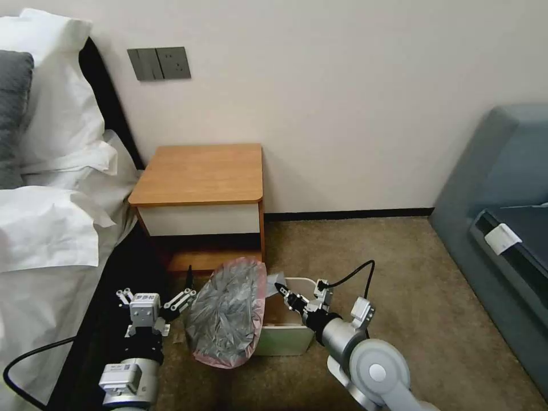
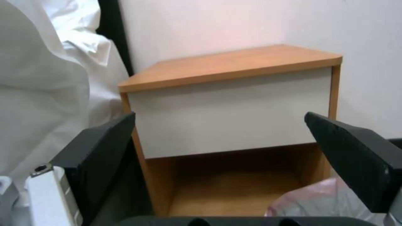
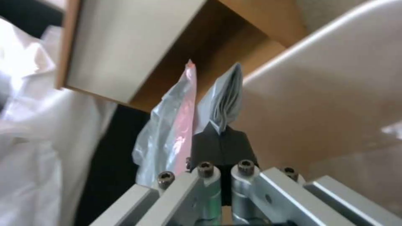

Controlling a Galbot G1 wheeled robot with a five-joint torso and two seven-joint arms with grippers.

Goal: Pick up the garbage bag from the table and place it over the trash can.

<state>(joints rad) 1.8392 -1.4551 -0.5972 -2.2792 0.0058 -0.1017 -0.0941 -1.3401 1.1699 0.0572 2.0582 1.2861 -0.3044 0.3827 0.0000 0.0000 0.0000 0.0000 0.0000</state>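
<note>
The garbage bag (image 1: pixel 225 314), crinkled grey with a pink rim, hangs spread open against the left side of the cream trash can (image 1: pixel 285 341), on the carpet in front of the table (image 1: pixel 200 171). My right gripper (image 1: pixel 279 287) reaches over the can's opening and is shut on a fold of the garbage bag (image 3: pixel 226 103) at its upper right edge, beside the trash can's wall (image 3: pixel 335 94). My left gripper (image 1: pixel 154 298) hovers open just left of the bag, touching nothing. Between its fingers (image 2: pixel 100 157) I see the table (image 2: pixel 234 66) and a corner of the bag (image 2: pixel 326 201).
A bed with white pillows (image 1: pixel 57 217) runs along the left, close to my left arm. A grey-blue sofa (image 1: pixel 502 200) stands at the right. Open carpet (image 1: pixel 428 297) lies right of the can. The wall is right behind the nightstand.
</note>
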